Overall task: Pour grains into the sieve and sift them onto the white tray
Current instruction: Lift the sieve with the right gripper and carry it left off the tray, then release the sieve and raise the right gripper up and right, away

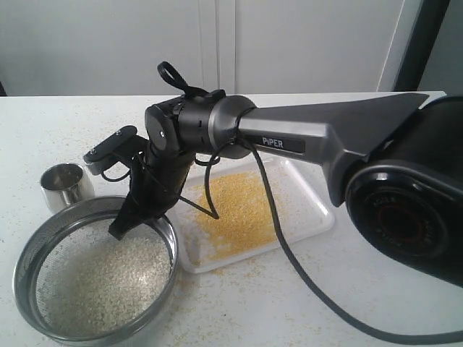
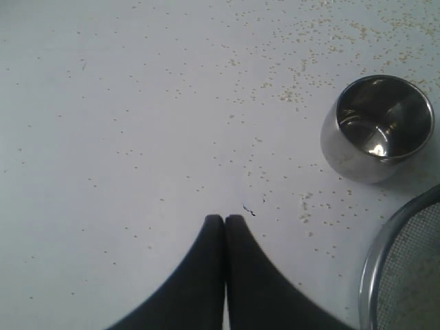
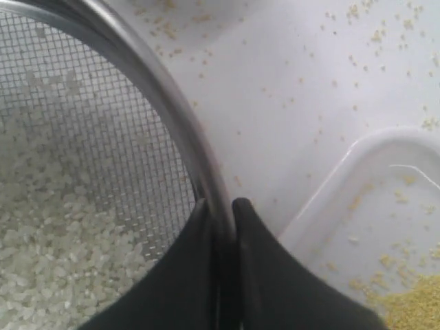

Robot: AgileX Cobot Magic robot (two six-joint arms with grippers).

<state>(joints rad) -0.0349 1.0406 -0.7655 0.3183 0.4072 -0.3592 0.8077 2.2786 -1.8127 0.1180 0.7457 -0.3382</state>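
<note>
Bright, even light; faint shadows. Glare inside steel cup [image 2: 379,130] ahead of the jaws. Rim of white tray [image 3: 347,152] beside jaws soft, possibly defocused.

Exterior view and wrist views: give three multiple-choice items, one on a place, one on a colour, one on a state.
1. Where does the steel cup stand? A on the table beside the sieve; B inside the sieve; C on the white tray.
2. What colour are the grains on the white tray? A black; B yellow; C green.
3. How do the jaws of the right gripper stand? A wide open; B shut on the cup; C shut on the sieve's rim.
1 A: it stands just outside the ring. 2 B: a yellow heap. 3 C: the rim sits between them.
</note>
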